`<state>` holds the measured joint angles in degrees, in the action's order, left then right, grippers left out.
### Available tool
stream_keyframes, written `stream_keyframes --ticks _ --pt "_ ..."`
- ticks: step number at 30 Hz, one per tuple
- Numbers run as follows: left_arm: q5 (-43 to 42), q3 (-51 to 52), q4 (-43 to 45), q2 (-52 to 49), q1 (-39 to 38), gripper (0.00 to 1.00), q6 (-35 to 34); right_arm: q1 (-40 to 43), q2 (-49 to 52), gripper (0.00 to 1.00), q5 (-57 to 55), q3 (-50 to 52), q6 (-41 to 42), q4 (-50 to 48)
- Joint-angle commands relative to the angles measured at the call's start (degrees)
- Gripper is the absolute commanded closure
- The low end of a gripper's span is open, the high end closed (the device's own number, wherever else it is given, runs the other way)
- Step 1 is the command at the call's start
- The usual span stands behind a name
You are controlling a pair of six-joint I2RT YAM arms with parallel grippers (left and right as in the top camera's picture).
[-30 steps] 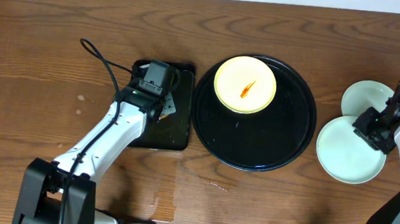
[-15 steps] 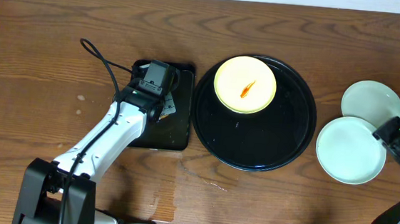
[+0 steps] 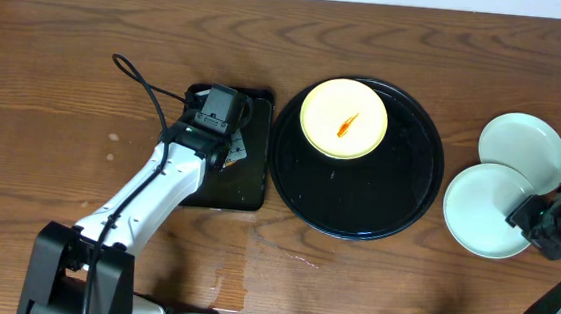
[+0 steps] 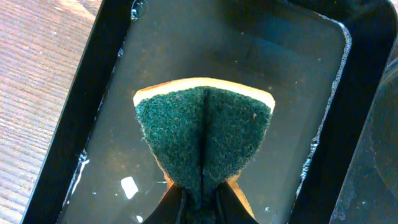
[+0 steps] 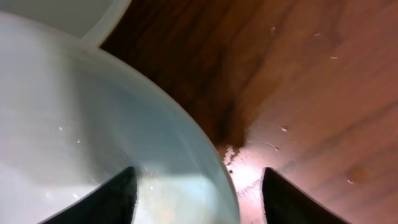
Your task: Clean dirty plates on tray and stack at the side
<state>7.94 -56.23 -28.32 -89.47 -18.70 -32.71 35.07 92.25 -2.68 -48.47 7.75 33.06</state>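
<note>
While the left gripper (image 4: 200, 206) is clamped on a folded sponge (image 4: 204, 134), its coarse green scouring face outward and its yellow foam showing along the top edge, it hangs over a small rectangular black tray (image 3: 250, 187) whose floor looks wet and glossy. That tray's long side runs near to far. Just right of it lies the large round black tray (image 3: 382, 200) with its raised rim. There are three round glossy plates. One pale yellow plate (image 3: 344, 119) sits flat in the far left part of the round tray, bearing a thin orange-red sauce smear (image 3: 347, 125) whose length slants from near left to far right. Two pale mint-blue plates lie on the grained brown wooden table (image 3: 66, 80) at the right: the far one (image 3: 524, 139) and the near one (image 3: 485, 208), their rims meeting, the near one almost touching the round tray. The right gripper (image 5: 196, 199) hovers with jaws apart at the near mint plate's right rim, one finger over the plate and one over droplet-flecked wood.
</note>
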Motion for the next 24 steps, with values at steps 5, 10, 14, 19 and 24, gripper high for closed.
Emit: stream_keyframes --ticks 5,10,14,19,24 --pt "1.07 0.17 -0.15 0.33 0.20 0.87 0.76 0.31 0.04 0.75 3.34 4.87 -1.16 -4.28" --pt "1.07 0.17 -0.15 0.33 0.20 0.87 0.76 0.31 0.04 0.83 3.39 6.67 -0.96 -5.64" --pt "1.07 0.17 -0.15 0.33 0.20 0.87 0.76 0.31 0.04 0.91 4.63 7.50 -0.96 -5.42" --pt "1.07 0.17 -0.15 0.33 0.20 0.87 0.76 0.31 0.04 0.99 8.63 8.09 -0.96 -5.44" --pt "1.07 0.17 -0.15 0.33 0.20 0.87 0.76 0.31 0.02 0.99 12.90 8.07 -0.98 -5.90"
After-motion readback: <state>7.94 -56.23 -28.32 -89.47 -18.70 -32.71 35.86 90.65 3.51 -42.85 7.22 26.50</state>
